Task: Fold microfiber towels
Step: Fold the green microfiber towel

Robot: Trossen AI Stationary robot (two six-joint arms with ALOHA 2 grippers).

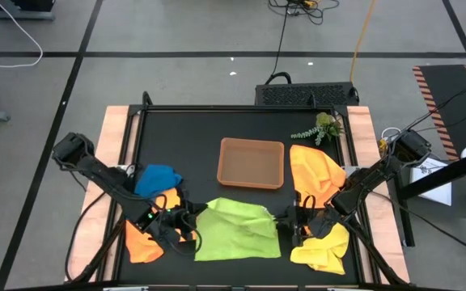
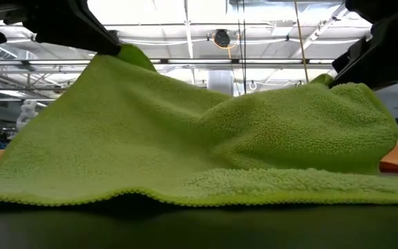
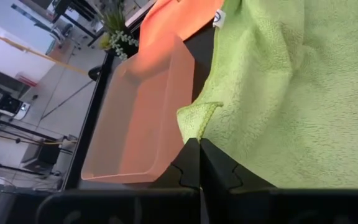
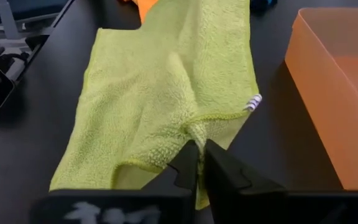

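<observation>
The black table (image 1: 233,121) carries a soft lime-green microfiber towel (image 1: 237,230) at six o'clock. The left gripper (image 1: 186,217) pinches its nine o'clock edge shut; the right gripper (image 1: 291,217) pinches its three o'clock edge.

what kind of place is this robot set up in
Probably a lab or industrial workshop: a black table on a grey floor with taped lines, loose cables, and bare ceiling beams with strip lights.
</observation>
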